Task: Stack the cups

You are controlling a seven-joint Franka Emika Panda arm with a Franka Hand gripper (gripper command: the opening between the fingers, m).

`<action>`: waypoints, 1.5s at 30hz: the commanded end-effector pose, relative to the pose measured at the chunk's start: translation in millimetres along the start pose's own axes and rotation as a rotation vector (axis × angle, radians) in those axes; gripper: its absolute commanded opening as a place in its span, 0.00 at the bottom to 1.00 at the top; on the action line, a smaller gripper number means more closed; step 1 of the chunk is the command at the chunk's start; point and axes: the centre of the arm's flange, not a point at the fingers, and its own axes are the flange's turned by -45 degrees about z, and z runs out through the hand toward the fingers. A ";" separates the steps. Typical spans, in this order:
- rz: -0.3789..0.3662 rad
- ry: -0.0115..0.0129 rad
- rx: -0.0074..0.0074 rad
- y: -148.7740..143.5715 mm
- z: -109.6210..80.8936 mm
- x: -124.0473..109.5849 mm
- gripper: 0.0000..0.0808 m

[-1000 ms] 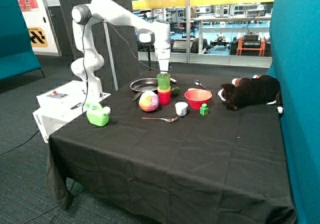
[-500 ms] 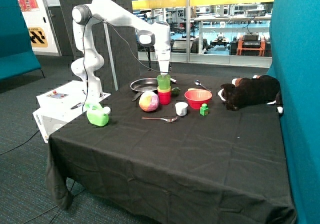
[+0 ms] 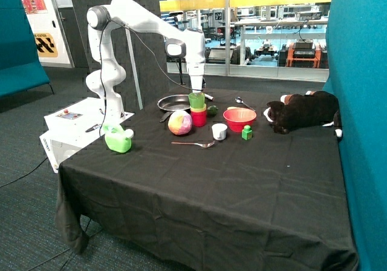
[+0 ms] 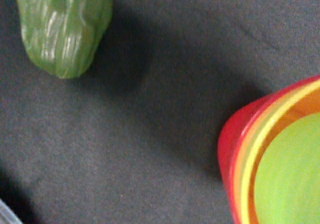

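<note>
Green cup (image 3: 196,100) nested in yellow cup (image 3: 198,108), itself seated in pink-red cup (image 3: 198,118); whole stack upright on black tablecloth (image 3: 230,186), between frying pan (image 3: 174,103) and red bowl (image 3: 239,119), just beside multicoloured ball (image 3: 179,123). In wrist view, three concentric rims: green cup (image 4: 290,174) innermost, then yellow band (image 4: 250,159), then pink-red wall (image 4: 227,144). Gripper (image 3: 196,88) directly above green cup's mouth, at or just inside its rim; finger state not readable from either view, so grip or release cannot be told.

Judged stage: final cup placed or nearly so, seating and release remaining. For a clean finish: green cup pressed straight down along stack axis until rim sits level all round, no sideways push; release only once cup rests on its own; withdrawal straight up, clear of rim, to avoid lifting or tipping the light plastic stack. Risk judged highest from a skewed seat or a finger catching the rim on retreat.

Nearby: ridged green toy vegetable (image 4: 62,26) on cloth close behind stack, seen also in outside view (image 3: 211,109); small white cup (image 3: 219,131) and green block (image 3: 247,132) in front of bowl; fork (image 3: 193,143) nearer table edge; spoon (image 3: 243,103) behind bowl; green toy watering can (image 3: 118,140) near corner; plush animal (image 3: 302,111) well apart.
</note>
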 end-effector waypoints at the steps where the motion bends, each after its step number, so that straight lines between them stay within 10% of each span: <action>1: -0.004 0.0021 0.0001 1.2 7.6 -7.9 0.00; 9: -0.023 0.0021 0.0001 -3.2 8.5 -9.2 0.00; 45: -0.022 0.0021 0.0001 -1.2 11.5 -2.0 0.66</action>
